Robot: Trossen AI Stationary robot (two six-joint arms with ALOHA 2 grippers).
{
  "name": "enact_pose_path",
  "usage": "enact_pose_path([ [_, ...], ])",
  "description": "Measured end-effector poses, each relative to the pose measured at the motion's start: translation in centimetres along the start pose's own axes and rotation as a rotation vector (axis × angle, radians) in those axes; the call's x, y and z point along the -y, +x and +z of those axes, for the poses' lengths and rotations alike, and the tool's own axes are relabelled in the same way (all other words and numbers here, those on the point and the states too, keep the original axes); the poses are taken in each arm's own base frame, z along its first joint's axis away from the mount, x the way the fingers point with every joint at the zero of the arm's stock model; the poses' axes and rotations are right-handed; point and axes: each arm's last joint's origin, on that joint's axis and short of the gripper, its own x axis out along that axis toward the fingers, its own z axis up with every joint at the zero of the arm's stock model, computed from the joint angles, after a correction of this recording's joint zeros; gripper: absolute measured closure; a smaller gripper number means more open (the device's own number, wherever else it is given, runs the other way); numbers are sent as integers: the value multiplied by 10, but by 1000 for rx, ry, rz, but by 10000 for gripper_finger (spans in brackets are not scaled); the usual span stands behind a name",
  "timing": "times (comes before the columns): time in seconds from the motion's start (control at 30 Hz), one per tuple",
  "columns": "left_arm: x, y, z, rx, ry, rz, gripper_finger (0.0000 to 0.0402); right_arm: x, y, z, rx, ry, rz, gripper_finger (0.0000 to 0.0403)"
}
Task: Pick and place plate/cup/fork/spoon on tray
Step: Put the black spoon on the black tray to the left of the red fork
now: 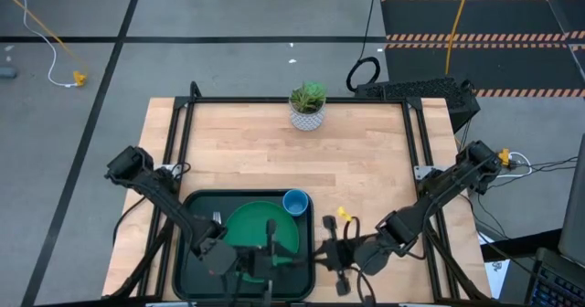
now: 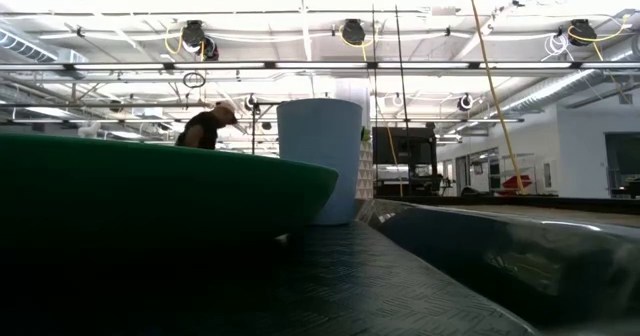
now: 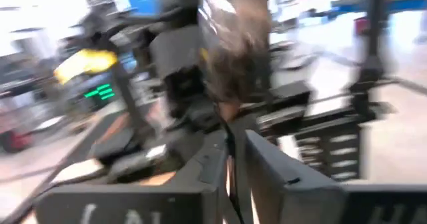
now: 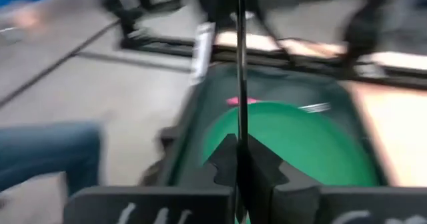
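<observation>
The dark tray (image 1: pixel 181 245) lies at the table's near edge, left of centre. The green plate (image 1: pixel 251 229) lies in it and fills the low view's left (image 2: pixel 150 191). The light-blue cup (image 1: pixel 295 202) stands upright in the tray's far right corner (image 2: pixel 320 161). The fork (image 4: pixel 313 107), with a pink handle, lies in the tray at the plate's left edge. My left gripper (image 1: pixel 297 258) and my right gripper (image 1: pixel 316 254) meet tip to tip over the tray's right rim. Only the right is shut on a thin strip seen edge-on, which I take for the spoon (image 4: pixel 240 57). My left gripper is opening to let go of a thin strip (image 3: pixel 231 134) between its two fingers, coming level from the table's left. The strip runs on past the fingertips. Which part of the spoon it is, I cannot tell. My right gripper pinches the thin dark strip (image 4: pixel 240 134) between its two fingers, coming level from the table's right. The strip runs on past the fingertips, above the plate and clear of it. I cannot tell which end it has.
A white patterned plant pot (image 1: pixel 308 106) stands at the table's far edge, in the middle. Bare wood lies between it and the tray. A black frame (image 1: pixel 302 100) runs along the table's far edge and sides. A person (image 2: pixel 205 128) stands far off in the room.
</observation>
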Motion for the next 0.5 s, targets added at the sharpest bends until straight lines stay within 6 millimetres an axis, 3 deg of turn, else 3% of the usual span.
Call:
enact_pose_path([
  [0.27, 5, -12, 8, -13, -77, 282, 265, 0, -14, 2, 106, -91, -532, 403],
  [0.5, -16, -1, 7, 23, -236, 412, 253, -6, -19, -5, 114, -226, -938, 403],
])
